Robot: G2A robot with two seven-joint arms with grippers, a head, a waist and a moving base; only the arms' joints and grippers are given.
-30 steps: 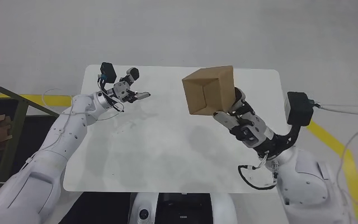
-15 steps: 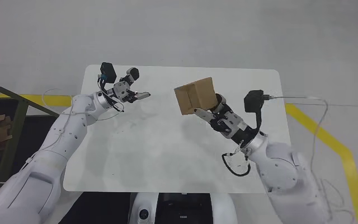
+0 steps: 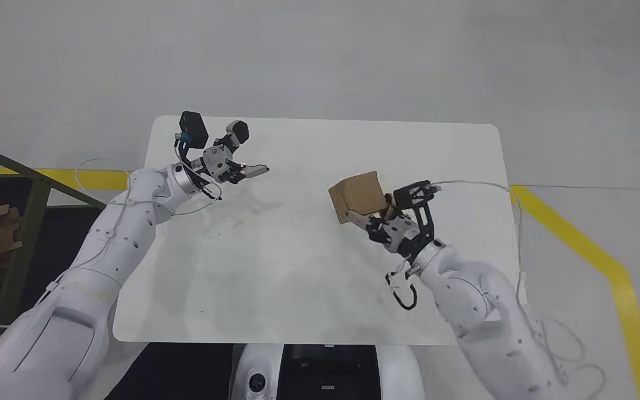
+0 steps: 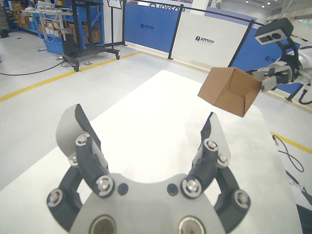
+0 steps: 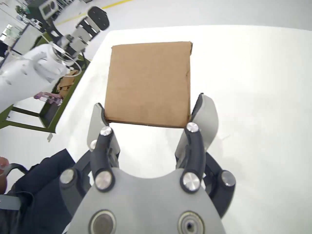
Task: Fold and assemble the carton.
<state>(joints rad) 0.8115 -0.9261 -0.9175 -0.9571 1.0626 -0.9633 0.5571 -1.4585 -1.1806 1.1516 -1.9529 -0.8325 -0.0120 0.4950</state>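
At the ten o'clock corner of the white table point(image 3: 300, 300), seen from above, the left gripper point(image 3: 248, 152) hangs with its fingers spread wide and nothing between them, facing across toward three o'clock. Well apart from it, a little past the table's centre toward two o'clock, the brown carton point(image 3: 358, 195) is up in the air, tilted and clear of the tabletop. It already looks like a squared-up box, with one face showing flaps tucked inward. At the carton's four o'clock side, the right gripper point(image 3: 385, 215) is clamped on its near edge, one finger on each side wall, so the box juts out ahead of the wrist.

I'd say the folding is mostly done and the step in hand is carrying or turning the box for finishing. The next move probably calls for setting it squarely on the table, or bringing the idle left gripper across to press any loose flap, without the right one crushing the thin walls
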